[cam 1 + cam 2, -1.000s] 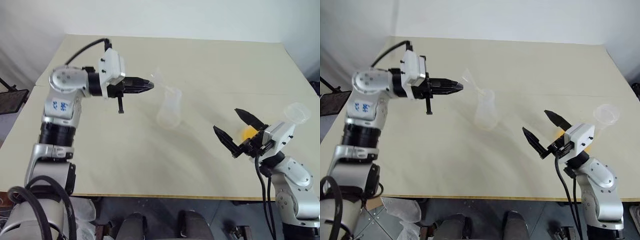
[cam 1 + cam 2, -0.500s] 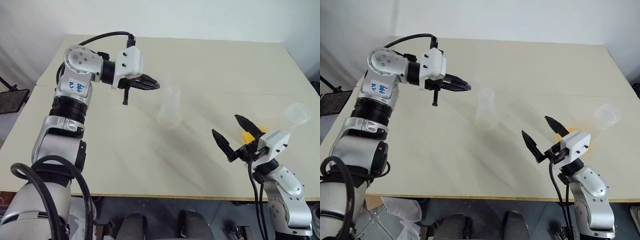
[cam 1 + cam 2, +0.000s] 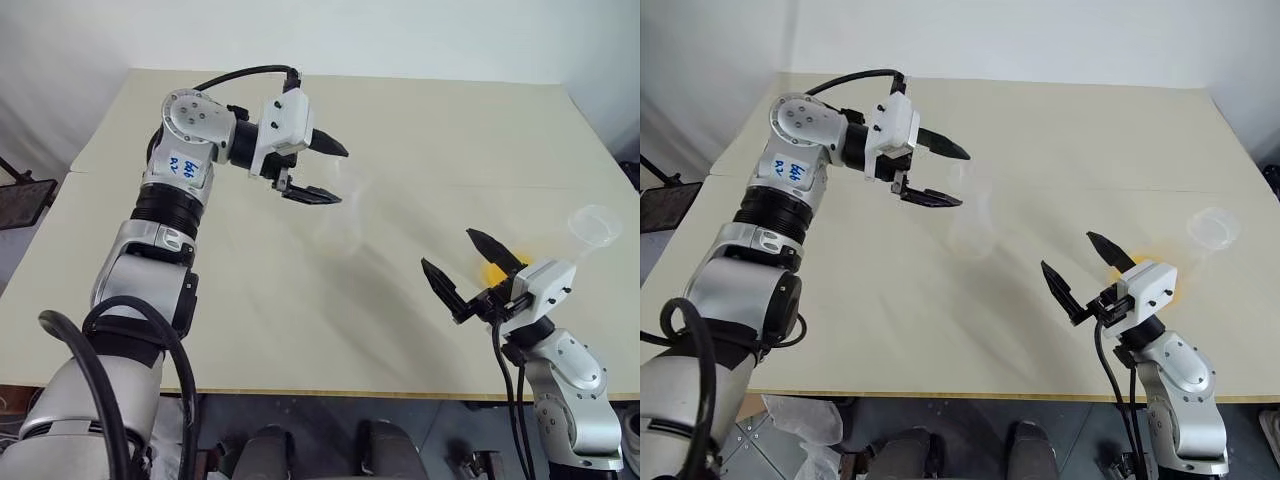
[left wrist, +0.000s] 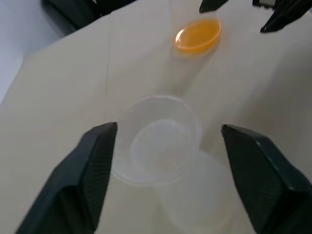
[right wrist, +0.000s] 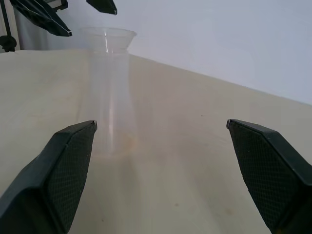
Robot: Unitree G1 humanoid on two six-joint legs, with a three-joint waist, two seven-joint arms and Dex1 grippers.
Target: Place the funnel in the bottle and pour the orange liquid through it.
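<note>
The clear bottle [image 5: 109, 107] stands upright mid-table, also seen faintly from above [image 3: 340, 228]. The clear funnel [image 4: 158, 141] sits in its mouth, flared top [image 5: 108, 35] showing above the neck. My left gripper [image 3: 340, 177] is open, its fingers on either side of the funnel's top; I cannot tell whether a finger still touches it. The orange liquid [image 4: 197, 35] is a bright patch inside a clear cup [image 3: 596, 226] at the right. My right gripper [image 3: 448, 249] is open and empty, just in front of that patch, pointing toward the bottle.
The beige table [image 3: 250, 320] has open surface between the bottle and the front edge. The clear cup stands close to the table's right edge.
My left gripper was shut on the funnel; it has moved right to the bottle and opened, letting go. The funnel now rests in the bottle's mouth. The right gripper has kept still.
</note>
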